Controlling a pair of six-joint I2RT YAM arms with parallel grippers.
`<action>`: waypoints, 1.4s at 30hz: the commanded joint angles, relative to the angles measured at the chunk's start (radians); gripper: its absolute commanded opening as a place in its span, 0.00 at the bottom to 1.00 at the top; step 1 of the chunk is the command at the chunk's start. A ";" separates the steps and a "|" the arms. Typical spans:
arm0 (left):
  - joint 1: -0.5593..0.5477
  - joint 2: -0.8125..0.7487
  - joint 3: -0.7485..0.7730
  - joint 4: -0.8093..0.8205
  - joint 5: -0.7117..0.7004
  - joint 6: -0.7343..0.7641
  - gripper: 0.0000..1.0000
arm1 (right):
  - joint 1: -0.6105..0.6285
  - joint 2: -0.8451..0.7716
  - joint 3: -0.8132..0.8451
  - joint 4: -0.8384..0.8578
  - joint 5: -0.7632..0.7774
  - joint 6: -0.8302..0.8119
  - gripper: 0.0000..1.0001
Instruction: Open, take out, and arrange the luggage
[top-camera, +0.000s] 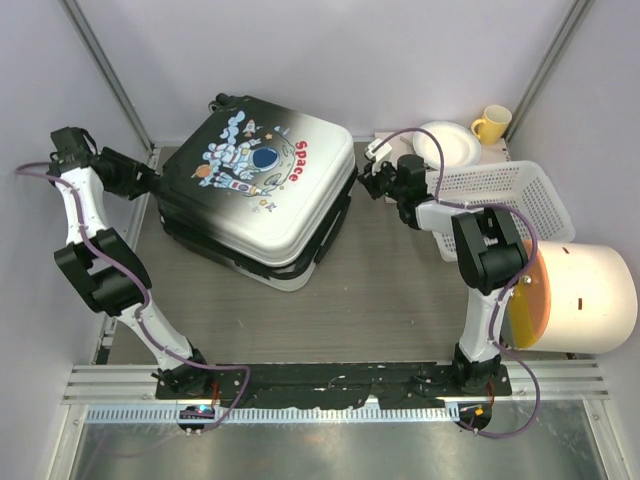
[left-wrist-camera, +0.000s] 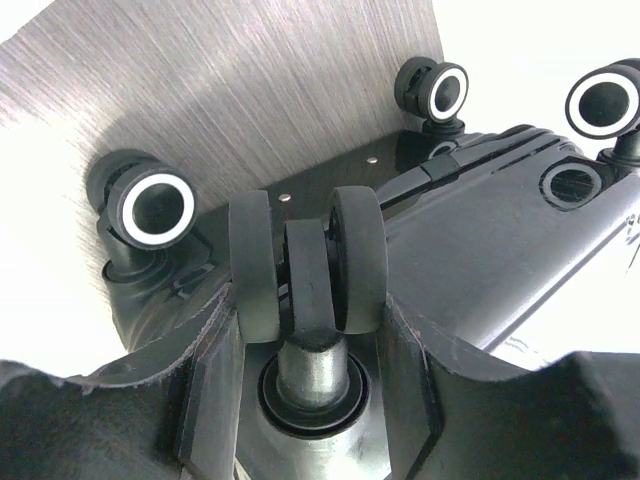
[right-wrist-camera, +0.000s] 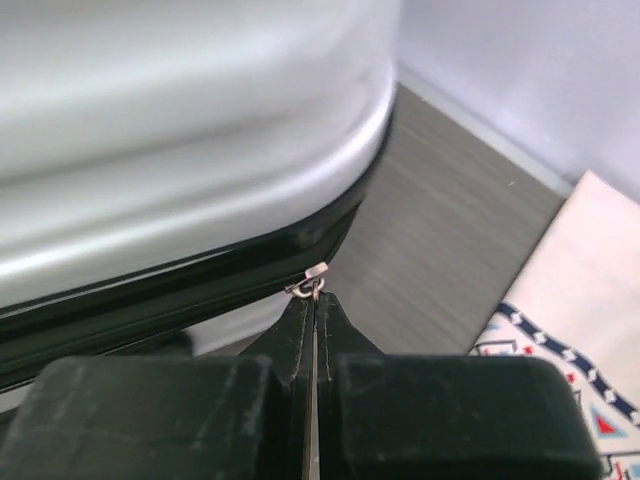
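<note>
**Both sets of fingers on the luggage**

Finds the luggage (top-camera: 265, 190) flat on the worktop (top-camera: 390, 290), toward 11 o'clock from centre, astronaut print up, lid down on the base.

At its 9 o'clock side: the left fingers (left-wrist-camera: 200, 400), clamped on a twin wheel (left-wrist-camera: 310, 265), one finger against each outer face. Shows three other wheels (left-wrist-camera: 155, 205) in the left wrist view, at 10, 1 and 2 o'clock of the gripped one.

At its 3 o'clock edge: the right fingers (right-wrist-camera: 338, 335), pressed together, pinching the zipper pull (right-wrist-camera: 313, 283) at their very tips, right against the black seam under the pale shell.

Elsewhere on the worktop: a white basket (top-camera: 500, 195) at 3 o'clock, a white plate (top-camera: 448, 143) and a yellow cup (top-camera: 492, 122) at 1 o'clock, and a white drum (top-camera: 590, 295) on its side at 4 o'clock. Shows a patterned cloth (right-wrist-camera: 570, 350) at 4 o'clock in the right wrist view.
</note>
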 joint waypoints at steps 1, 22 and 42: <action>0.017 0.048 0.062 0.090 -0.105 0.034 0.00 | -0.069 0.108 0.107 0.176 0.058 -0.042 0.01; -0.110 0.263 0.303 0.009 -0.105 0.265 0.00 | 0.027 0.208 0.069 0.378 -0.583 -0.268 0.01; -0.136 0.353 0.363 -0.057 0.073 0.604 0.00 | 0.081 -0.176 -0.195 -0.309 -0.571 -0.499 0.01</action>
